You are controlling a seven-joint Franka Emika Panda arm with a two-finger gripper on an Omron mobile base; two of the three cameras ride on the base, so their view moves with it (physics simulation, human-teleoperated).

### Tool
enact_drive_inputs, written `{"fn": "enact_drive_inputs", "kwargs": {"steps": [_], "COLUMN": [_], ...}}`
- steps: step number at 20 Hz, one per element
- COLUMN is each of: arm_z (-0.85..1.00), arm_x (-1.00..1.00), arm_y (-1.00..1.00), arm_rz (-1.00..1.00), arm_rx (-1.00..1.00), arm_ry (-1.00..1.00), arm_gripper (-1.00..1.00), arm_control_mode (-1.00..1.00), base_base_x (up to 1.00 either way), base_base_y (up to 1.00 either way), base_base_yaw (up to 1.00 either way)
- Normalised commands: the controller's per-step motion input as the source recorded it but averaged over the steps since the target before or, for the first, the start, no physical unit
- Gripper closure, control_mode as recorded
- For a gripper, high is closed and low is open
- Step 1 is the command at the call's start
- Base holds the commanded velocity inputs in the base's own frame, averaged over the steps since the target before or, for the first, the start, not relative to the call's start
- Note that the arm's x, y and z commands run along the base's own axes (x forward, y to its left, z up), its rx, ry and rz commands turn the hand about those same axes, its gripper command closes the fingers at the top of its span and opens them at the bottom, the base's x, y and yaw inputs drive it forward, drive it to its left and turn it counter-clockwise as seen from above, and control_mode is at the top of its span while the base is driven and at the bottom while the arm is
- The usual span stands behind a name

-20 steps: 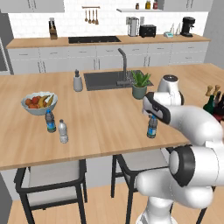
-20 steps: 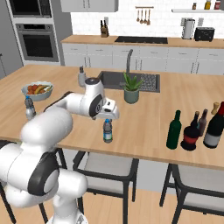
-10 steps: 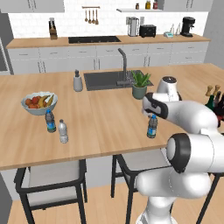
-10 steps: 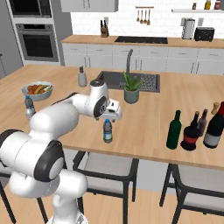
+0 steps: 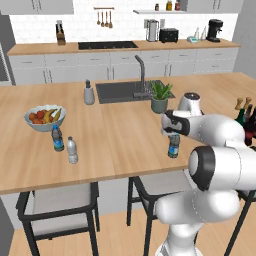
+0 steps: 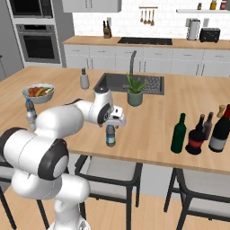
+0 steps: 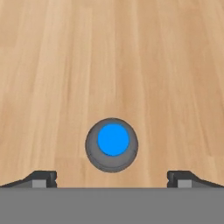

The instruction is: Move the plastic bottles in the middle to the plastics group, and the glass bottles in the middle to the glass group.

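My hand [image 7: 112, 177] has settled straight above the small blue-labelled bottle [image 5: 173, 146] on the worktop [image 5: 120, 135], fingers wide open on both sides of its cap, so I judge the grasp comes next.

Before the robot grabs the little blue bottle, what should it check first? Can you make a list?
1. Gripper open: ok, fingers wide apart.
2. Gripper above the small blue-labelled bottle: ok, cap sits between the fingertips in the hand view.
3. Bottle upright on the island counter: ok.
4. Nothing crowding the bottle: ok, potted plant stands apart.
5. Plastics group has room beside it: ok.
6. Height above the cap: cannot tell.
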Motion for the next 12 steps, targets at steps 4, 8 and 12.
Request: {"fn": "enact_drive_inputs", "kwargs": {"steps": [4, 8, 12], "arm_z": [-0.2, -0.13, -0.07], "arm_x": [0.14, 0.13, 0.11], "arm_y": [0.0, 0.0, 0.0], "arm_rz": [0.03, 0.04, 0.05], "arm_rx": [0.0, 0.0, 0.0], "arm_ry": [0.0, -0.03, -0.06], "arm_gripper": [-1.0, -1.0, -1.0], "arm_control_mode": [-1.0, -1.0, -1.0], "base_base_x": [0.0, 0.0, 0.0], "base_base_y": [0.0, 0.0, 0.0], "base_base_yaw": [0.0, 0.0, 0.0]}}
